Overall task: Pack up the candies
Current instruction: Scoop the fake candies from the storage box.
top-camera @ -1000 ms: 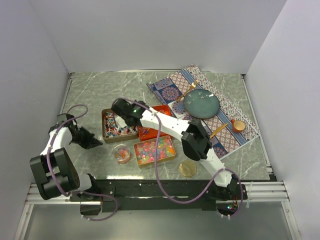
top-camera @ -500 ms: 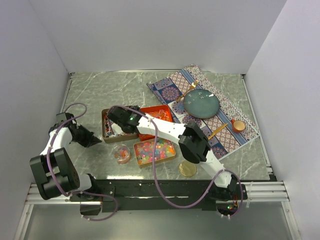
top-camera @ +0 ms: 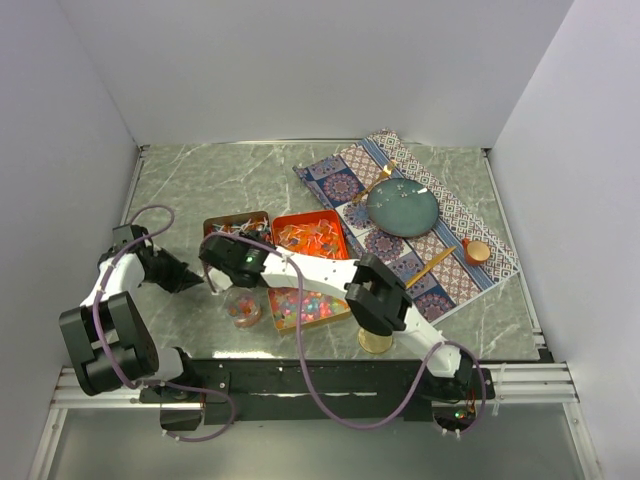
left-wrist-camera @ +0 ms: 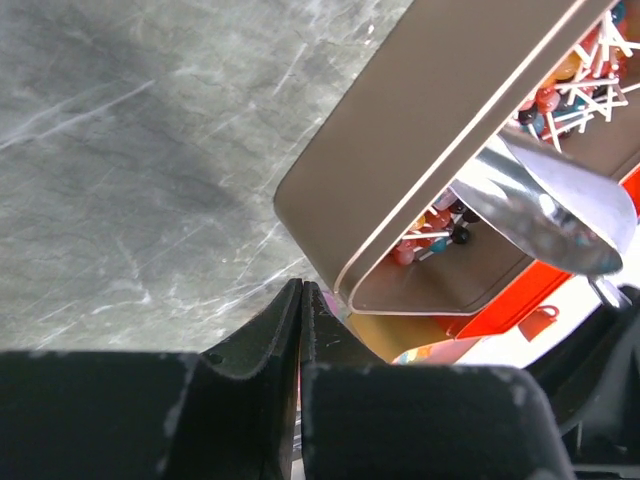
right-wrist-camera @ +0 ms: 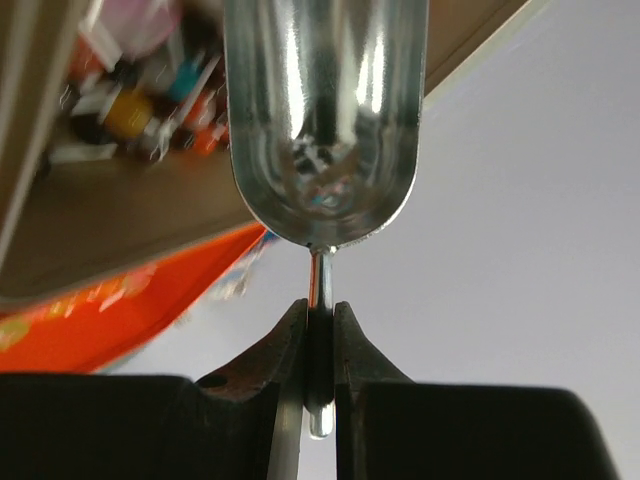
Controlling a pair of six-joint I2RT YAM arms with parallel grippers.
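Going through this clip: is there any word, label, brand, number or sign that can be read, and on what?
None can be read.
A small red mark by the orange tin, seen in the left wrist view: too blurred to read.
Mat: patterns only, no letters.
Scoop and grey tin: no visible markings.

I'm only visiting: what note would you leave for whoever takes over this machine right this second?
Left gripper: shut, nothing visibly held, by the brown tin's corner.
Right gripper: shut on the scoop's handle; the scoop looks empty, at the brown tin.
Candies: lollipops in the brown tin, orange-red pieces in the orange tin, bead jellies in the near tin, a few in the round dish.
Done: unclear. Left: scoop and pack.
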